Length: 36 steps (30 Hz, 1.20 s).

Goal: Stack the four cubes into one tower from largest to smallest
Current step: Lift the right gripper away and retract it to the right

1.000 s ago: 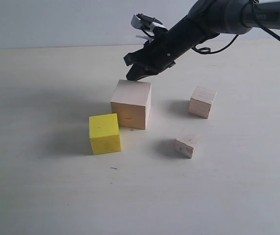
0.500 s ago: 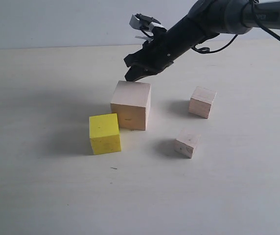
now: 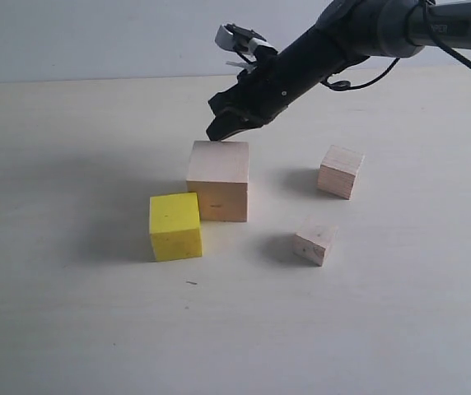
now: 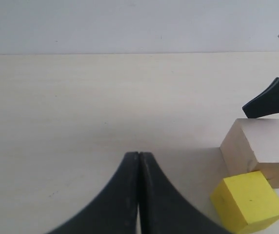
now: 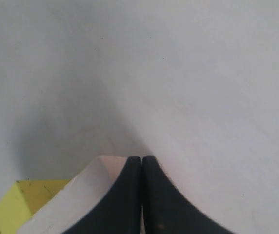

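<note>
- The pale table (image 3: 71, 329) is spreading across the whole scene and carrying every cube directly on its surface, with none resting on another.
- The right arm (image 3: 359, 33), black, is reaching in from the upper right of the exterior view and slanting down toward the middle.
- The right gripper (image 3: 217, 130) is hanging at the back top edge of the largest cube. Its jaws are pressed together with nothing between them, as the right wrist view (image 5: 141, 158) shows. Whether the tips are touching the wood I cannot tell.
- The left gripper (image 4: 139, 154) is hovering over bare table to the left of the cubes, clenched tight and holding nothing.
- The largest cube (image 3: 218, 181), pale bare wood, is sitting near the middle of the table, and it is also showing in the left wrist view (image 4: 261, 148) and under the right fingers (image 5: 81, 200).
- The yellow cube (image 3: 175, 226) is sitting just beside the largest cube's front left corner. Whether the two are touching I cannot tell (image 4: 249, 201).
- The small wood cube (image 3: 339, 171) is standing to the right of the largest cube, well apart from it.
- The smallest wood cube (image 3: 314, 240) is sitting in front of the small wood cube, nearer the camera, apart from all the others.
</note>
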{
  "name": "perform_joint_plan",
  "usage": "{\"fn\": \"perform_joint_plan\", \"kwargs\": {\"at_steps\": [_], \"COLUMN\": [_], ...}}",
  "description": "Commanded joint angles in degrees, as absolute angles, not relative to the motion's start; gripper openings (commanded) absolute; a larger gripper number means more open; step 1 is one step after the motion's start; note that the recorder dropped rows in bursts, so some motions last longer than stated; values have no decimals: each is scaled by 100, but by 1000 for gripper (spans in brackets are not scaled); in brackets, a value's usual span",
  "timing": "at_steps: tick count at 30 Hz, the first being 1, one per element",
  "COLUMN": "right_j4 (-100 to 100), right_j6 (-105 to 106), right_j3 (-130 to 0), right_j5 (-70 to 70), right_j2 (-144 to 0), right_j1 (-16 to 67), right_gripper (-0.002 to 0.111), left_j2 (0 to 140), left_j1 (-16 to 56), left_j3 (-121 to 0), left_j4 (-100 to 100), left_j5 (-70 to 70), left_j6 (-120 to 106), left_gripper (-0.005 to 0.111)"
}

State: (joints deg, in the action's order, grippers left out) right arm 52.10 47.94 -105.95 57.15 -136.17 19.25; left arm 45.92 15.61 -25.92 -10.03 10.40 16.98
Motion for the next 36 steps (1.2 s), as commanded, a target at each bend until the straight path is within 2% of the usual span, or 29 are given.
{"fn": "perform_joint_plan", "kwargs": {"at_steps": [1, 12, 22, 30, 33, 36], "right_j4": [5240, 5174, 4148, 4074, 3612, 3714], "right_j6": [4951, 5078, 3785, 3785, 3151, 2831], "right_j3": [-10640, -10640, -10640, -10640, -10628, -10139], "right_j5": [5900, 5669, 5381, 5161, 4883, 4495], "right_j2": [-13630, -13630, -13569, -13303, -12946, -12281], "right_j1": [1935, 2127, 2127, 2116, 1910, 1319], "right_gripper": [0, 0, 0, 0, 0, 0], "left_j2": [4596, 4596, 4596, 4596, 4596, 4596], "left_j1": [1597, 1597, 1597, 1597, 1597, 1597], "left_j3": [-2622, -2622, -2622, -2622, -2622, -2622], "left_j4": [-985, -985, -985, -985, -985, -985], "left_j5": [1030, 1095, 1110, 1110, 1135, 1188], "left_j6": [1677, 1677, 1677, 1677, 1677, 1677], "left_gripper": [0, 0, 0, 0, 0, 0]}}
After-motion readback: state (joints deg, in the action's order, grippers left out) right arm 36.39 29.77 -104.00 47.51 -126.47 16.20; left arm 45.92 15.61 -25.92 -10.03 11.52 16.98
